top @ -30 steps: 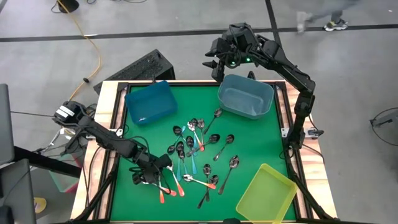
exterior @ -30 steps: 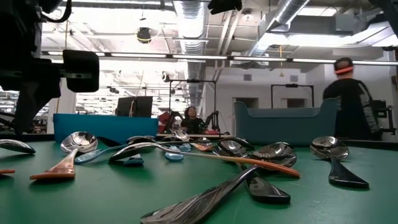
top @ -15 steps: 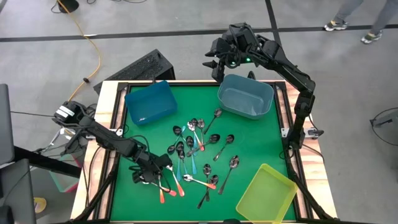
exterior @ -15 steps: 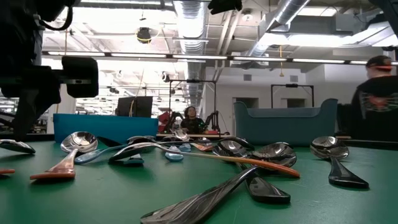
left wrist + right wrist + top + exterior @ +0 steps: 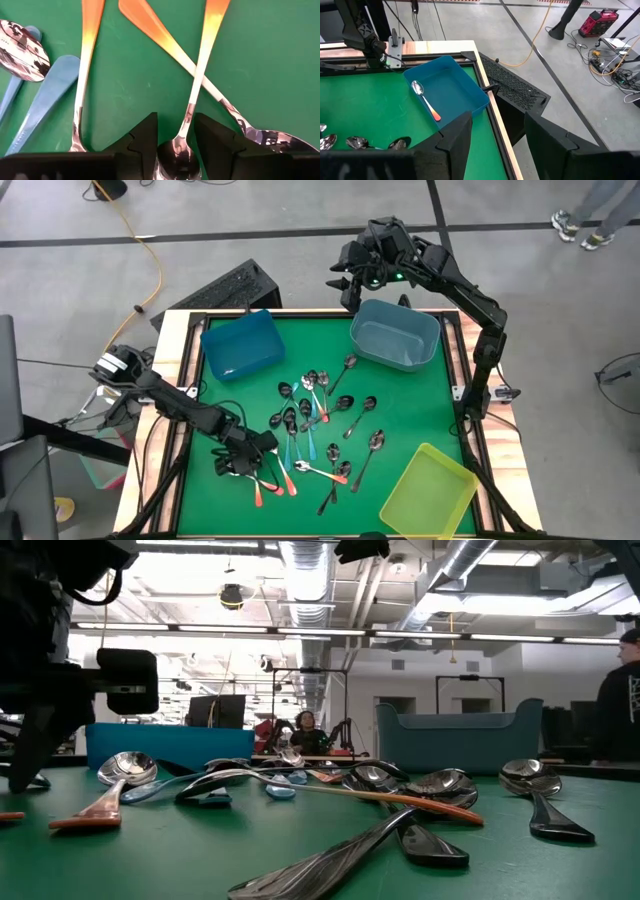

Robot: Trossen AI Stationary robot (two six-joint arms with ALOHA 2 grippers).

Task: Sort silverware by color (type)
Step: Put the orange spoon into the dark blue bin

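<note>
Left wrist view shows the left claw low over the green table, its fingers narrowly straddling the bowl of an orange-handled spoon that crosses another. Most silverware lies scattered mid-table. Up behind the grey-blue bin, the right claw hangs wide and empty.

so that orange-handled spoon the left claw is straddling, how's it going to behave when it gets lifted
Probably stiff: the orange-handled spoon looks like thin metal. The left claw brackets its polished bowl, which may slip. Its handle lies across a second orange spoon, so lifting may nudge that one.
</note>
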